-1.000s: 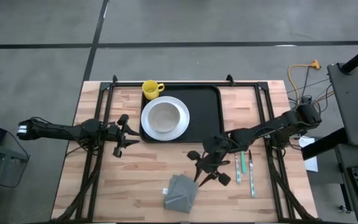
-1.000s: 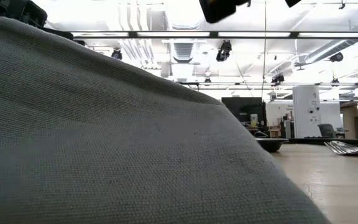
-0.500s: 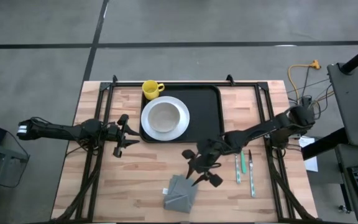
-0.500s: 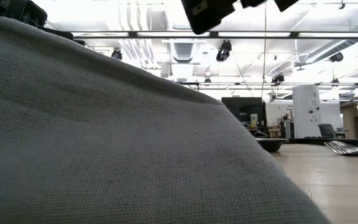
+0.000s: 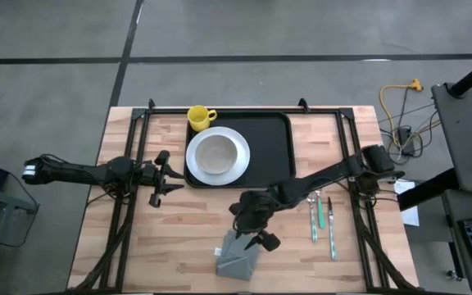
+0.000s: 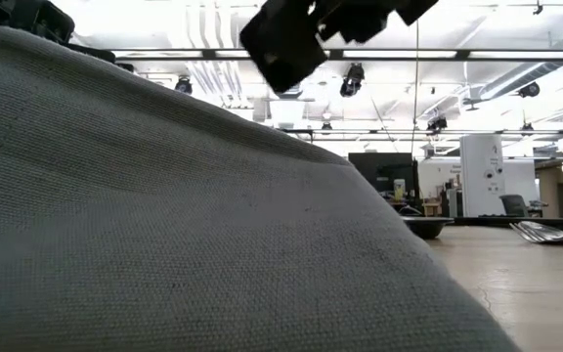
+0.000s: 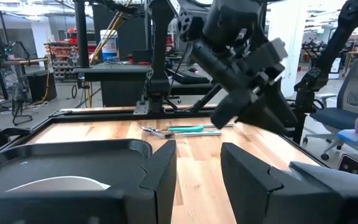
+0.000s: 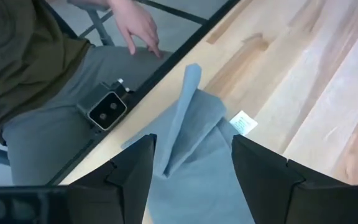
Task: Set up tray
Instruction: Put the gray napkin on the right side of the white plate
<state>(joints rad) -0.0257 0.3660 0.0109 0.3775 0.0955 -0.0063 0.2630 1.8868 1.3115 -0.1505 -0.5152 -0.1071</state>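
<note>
hovering over the grey napkin with its small white tag, the right claw is spread.

A yellow mug stands beside a white plate. A grey folded napkin lies near the table edge; cutlery lies to its right.

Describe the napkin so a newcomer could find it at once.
Start at the black tray at the wooden table's far side, which holds a white plate with a yellow mug beside it. Come toward the near edge: the grey folded napkin lies there, right under the right gripper. It is the only soft cloth; the cutlery to its right is thin and hard.
</note>
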